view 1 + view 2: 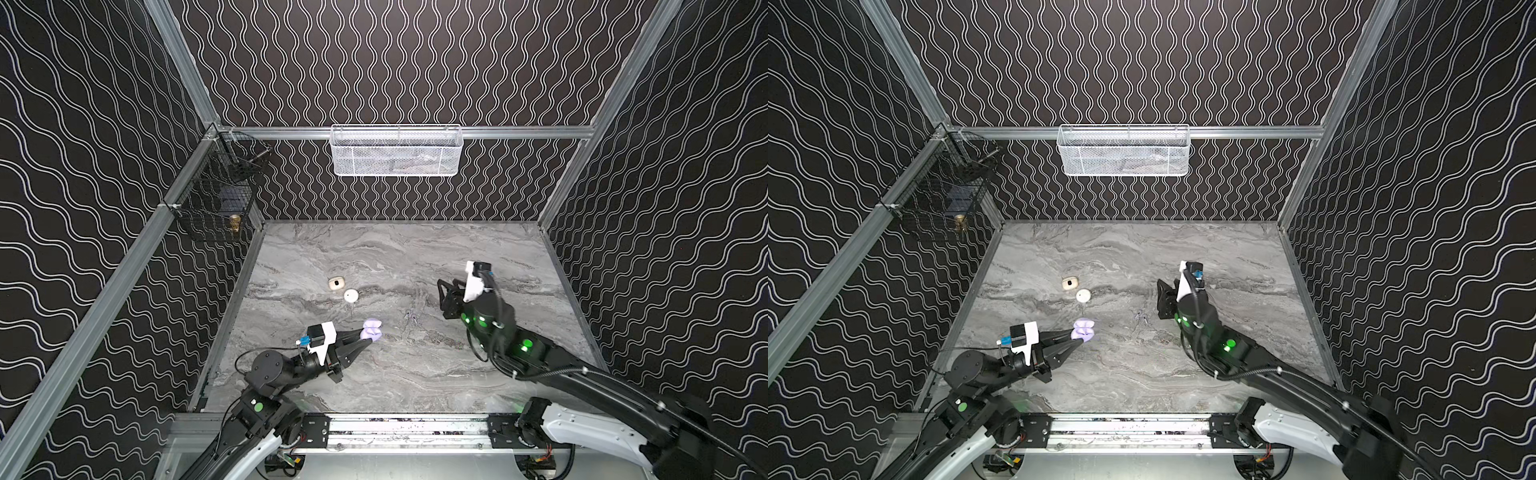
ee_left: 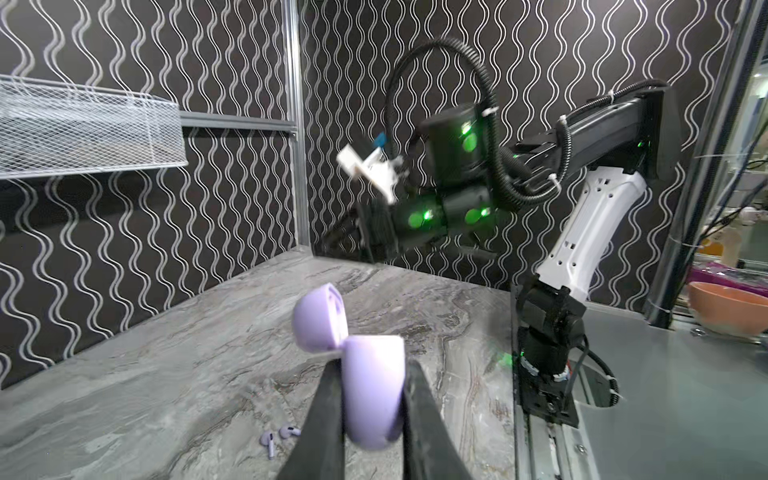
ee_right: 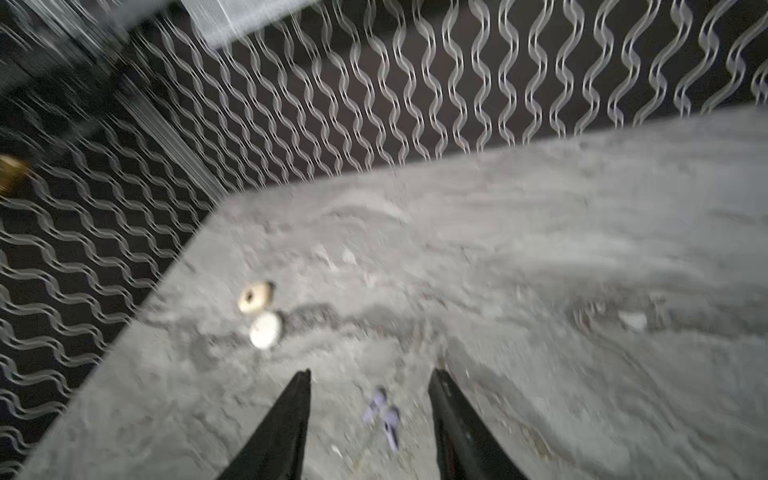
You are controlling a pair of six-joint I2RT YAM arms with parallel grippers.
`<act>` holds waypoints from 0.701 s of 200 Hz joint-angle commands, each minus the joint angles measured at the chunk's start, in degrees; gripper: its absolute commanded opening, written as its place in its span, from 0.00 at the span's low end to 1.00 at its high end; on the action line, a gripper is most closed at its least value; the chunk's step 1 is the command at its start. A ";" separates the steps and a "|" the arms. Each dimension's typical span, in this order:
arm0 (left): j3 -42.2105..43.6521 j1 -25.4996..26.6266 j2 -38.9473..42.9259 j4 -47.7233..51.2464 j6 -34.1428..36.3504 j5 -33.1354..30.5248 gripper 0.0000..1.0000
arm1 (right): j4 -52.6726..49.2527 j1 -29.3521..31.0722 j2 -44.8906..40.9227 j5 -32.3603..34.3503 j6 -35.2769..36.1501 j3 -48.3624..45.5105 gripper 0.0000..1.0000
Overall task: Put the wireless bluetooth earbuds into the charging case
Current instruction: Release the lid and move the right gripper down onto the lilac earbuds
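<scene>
Grey marbled worktop [image 1: 415, 374] fills the floor of a booth with black, wavy-lined walls [image 1: 415, 62]. On the left wall hangs a black basket [image 1: 216, 199] with small items that are too dim to name. Toward the far left of the worktop lie a cream case [image 1: 336, 284] with a dark spot on top and, just beside it on the near right, a round white case [image 1: 351, 296].

Nearer, the left gripper [image 1: 366, 335] reaches in from the near left, its jaws clamped on the lilac case [image 2: 374, 386]. The left wrist view shows a finger pressed to each side of the body. The lid [image 2: 320, 316] stands swung open, and the case is held clear of the worktop.

A white basket [image 1: 395, 151] hangs on the far wall, about midway along it.

Right of the lilac case, between the two grippers, the two lilac earbuds [image 1: 410, 318] lie side by side on the bare worktop, outside any case.

Just right of them, the right gripper [image 3: 370, 374] hangs above the worktop with its jaws apart and nothing between them. Its blurred wrist view shows the earbuds [image 3: 384, 411] lying below the gap between the fingers.
</scene>
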State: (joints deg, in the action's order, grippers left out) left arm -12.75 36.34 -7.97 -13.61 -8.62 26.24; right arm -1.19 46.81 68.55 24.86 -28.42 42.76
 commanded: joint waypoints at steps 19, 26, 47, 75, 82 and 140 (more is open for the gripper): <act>1.28 -0.05 5.26 1.60 2.33 -2.30 0.00 | -7.96 -1.13 15.37 -11.08 -3.41 6.49 0.45; 1.04 -0.11 5.37 2.10 2.46 -2.08 0.00 | -8.24 -1.17 17.19 -12.21 -3.06 7.28 0.45; 0.57 -0.04 4.00 2.84 2.86 -1.53 0.00 | -10.67 -1.16 22.44 -12.91 -1.70 10.50 0.47; -0.50 -0.06 0.62 2.37 3.26 -0.10 0.00 | -15.95 -1.15 29.67 -12.47 -0.01 17.09 0.46; -0.76 -0.10 -0.24 2.36 3.26 0.33 0.00 | -16.90 -1.18 31.13 -12.07 0.04 18.03 0.46; -0.78 -0.08 -2.65 1.06 2.65 1.34 0.00 | -19.54 -1.19 38.60 -12.91 1.39 22.65 0.40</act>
State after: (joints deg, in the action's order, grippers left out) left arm -13.06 36.34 -10.33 -10.59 -5.87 26.46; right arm -18.79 45.65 104.68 12.78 -27.79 63.44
